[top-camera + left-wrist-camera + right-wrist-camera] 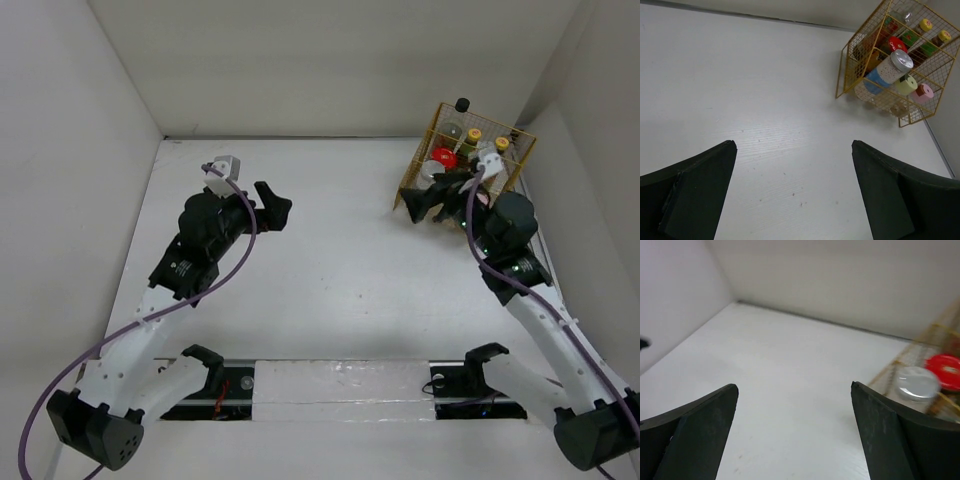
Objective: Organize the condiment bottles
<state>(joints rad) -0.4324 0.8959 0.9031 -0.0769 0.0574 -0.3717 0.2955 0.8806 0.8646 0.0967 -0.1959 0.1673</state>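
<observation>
The condiment bottles (888,70) sit inside the yellow wire basket (842,70) at the far right corner of the worktop (340,260). They are just beside the right gripper (425,200), whose jaws stand wide and hold nothing, and well apart from the left gripper (275,205), likewise spread wide. Both arms reach forward from their bases, the right bent toward the basket, the left angled over the left-middle of the plain white worktop, which white walls (330,60) close in.
</observation>
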